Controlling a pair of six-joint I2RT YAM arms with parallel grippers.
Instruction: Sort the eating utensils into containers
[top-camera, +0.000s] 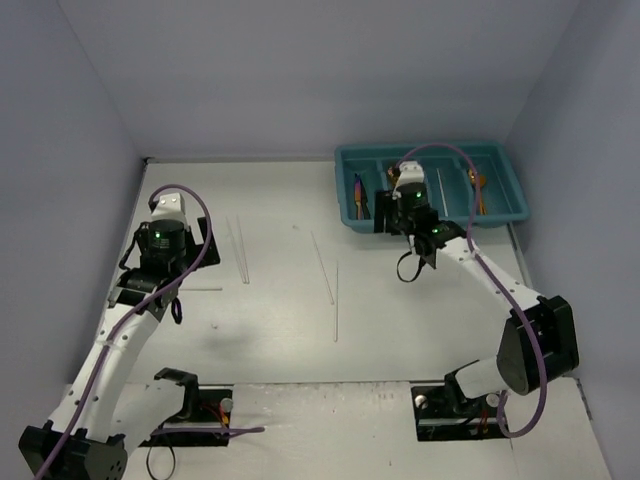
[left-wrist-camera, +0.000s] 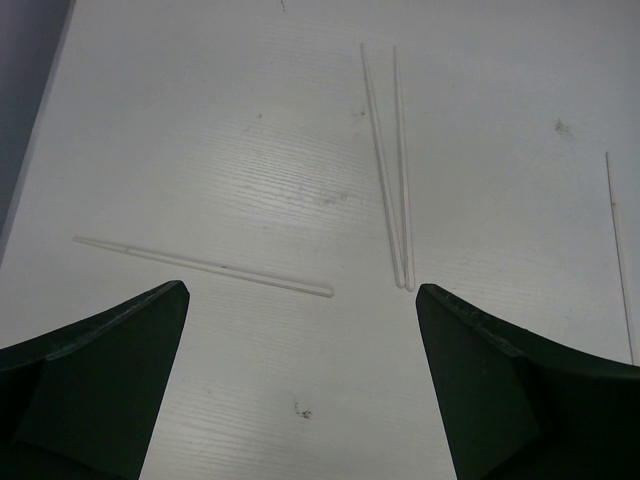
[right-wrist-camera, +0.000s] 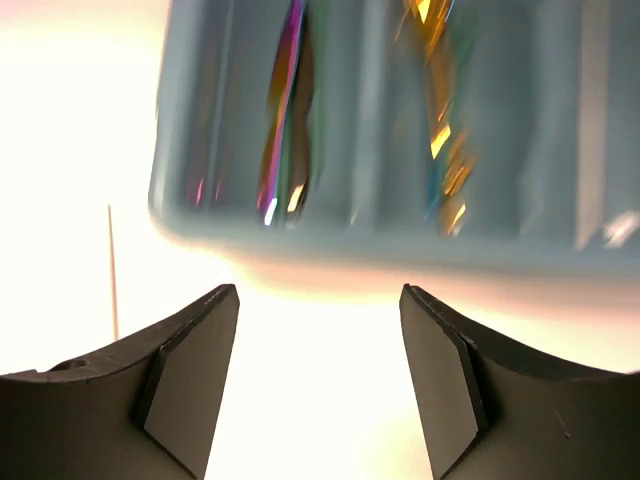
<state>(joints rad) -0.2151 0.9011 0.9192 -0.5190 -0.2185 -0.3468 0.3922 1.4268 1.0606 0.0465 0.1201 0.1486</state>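
The teal cutlery tray (top-camera: 440, 148) stands at the back right. It holds iridescent purple utensils (top-camera: 360, 195), gold ones (top-camera: 478, 185) and a white chopstick (top-camera: 441, 190). White chopsticks lie on the table: a pair (top-camera: 240, 250), two singles (top-camera: 322, 267) (top-camera: 336, 302) and one near the left arm (top-camera: 200, 289). My left gripper (top-camera: 189, 249) is open and empty above the table; in its wrist view the gripper (left-wrist-camera: 302, 290) faces the pair (left-wrist-camera: 395, 170) and the lone chopstick (left-wrist-camera: 200, 265). My right gripper (top-camera: 389, 216) is open and empty just in front of the tray (right-wrist-camera: 380, 235).
In the blurred right wrist view the purple utensils (right-wrist-camera: 285, 110) and gold utensils (right-wrist-camera: 440, 140) lie inside the tray, and a thin chopstick (right-wrist-camera: 112, 270) lies at the left. Grey walls enclose the table on three sides.
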